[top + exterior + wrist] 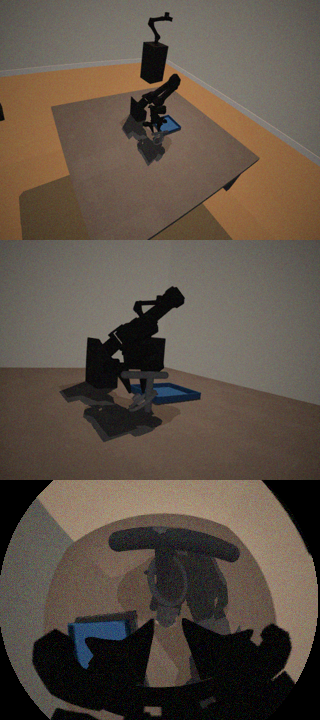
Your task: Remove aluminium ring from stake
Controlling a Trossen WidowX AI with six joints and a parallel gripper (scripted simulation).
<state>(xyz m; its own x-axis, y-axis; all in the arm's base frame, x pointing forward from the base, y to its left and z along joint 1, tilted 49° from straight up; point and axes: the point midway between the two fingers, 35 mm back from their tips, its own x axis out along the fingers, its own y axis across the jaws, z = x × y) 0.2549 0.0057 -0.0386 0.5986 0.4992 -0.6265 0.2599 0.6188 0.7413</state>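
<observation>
The grey steel stake [149, 382] [163, 558] stands upright under its cross-bar [159, 133] [144, 374] [200, 543]. The ring [133, 409] [185, 583] is around the post below the cross-bar and leans at a slant. Its tab [167, 614] points toward my fingers in the wrist view. My gripper [136, 392] [168, 622] is partly open and empty, pointing down beside the post. Its fingertips appear on either side of the tab in the wrist view and slightly above it in the exterior view. The blue tray [180, 127] [180, 400] holds no ring.
The tray lies behind the stake, to its right in the top and exterior views. The arm's black base [138, 113] [100, 369] stands left of the stake. The cross-bar overhangs the ring on both sides of the post. Dark arm shadows cover the stake's foot.
</observation>
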